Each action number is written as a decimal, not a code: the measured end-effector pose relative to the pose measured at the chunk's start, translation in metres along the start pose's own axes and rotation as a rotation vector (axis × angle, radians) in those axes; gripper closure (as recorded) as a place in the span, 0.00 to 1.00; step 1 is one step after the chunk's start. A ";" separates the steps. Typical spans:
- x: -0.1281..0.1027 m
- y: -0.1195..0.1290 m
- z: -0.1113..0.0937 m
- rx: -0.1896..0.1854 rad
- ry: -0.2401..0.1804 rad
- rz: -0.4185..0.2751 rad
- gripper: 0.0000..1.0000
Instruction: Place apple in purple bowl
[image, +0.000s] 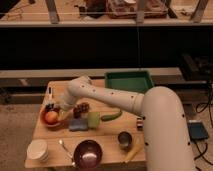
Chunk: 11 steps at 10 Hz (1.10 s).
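Reaching over the bench (105, 137), the arm holds its tool (61, 114) just beside the apple (51, 117), at the apple's 1 o'clock. The apple sits in the orange bowl (46, 123). The purple bowl (88, 153) stands apart, at the apple's 5 o'clock. The tool is partly spread, not pressed together.

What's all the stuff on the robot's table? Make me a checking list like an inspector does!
Surface: wooden table, crowded.
Job's things: apple sits in the orange-brown bowl at the left. Purple bowl stands at the front edge, nothing seen inside.
Clutter: green tray, long green vegetable, blue sponge, metal cup, spoon, white bowl.
Grippers: gripper is low beside the apple, at the orange-brown bowl.
Cables: what look like dark cords on the floor at right.
Surroundings: dark shelving behind the table.
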 end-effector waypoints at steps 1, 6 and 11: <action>0.000 -0.002 0.003 0.000 0.007 -0.004 0.42; 0.000 -0.006 0.021 -0.009 0.053 -0.044 0.42; 0.004 -0.004 0.032 -0.025 0.073 -0.064 0.42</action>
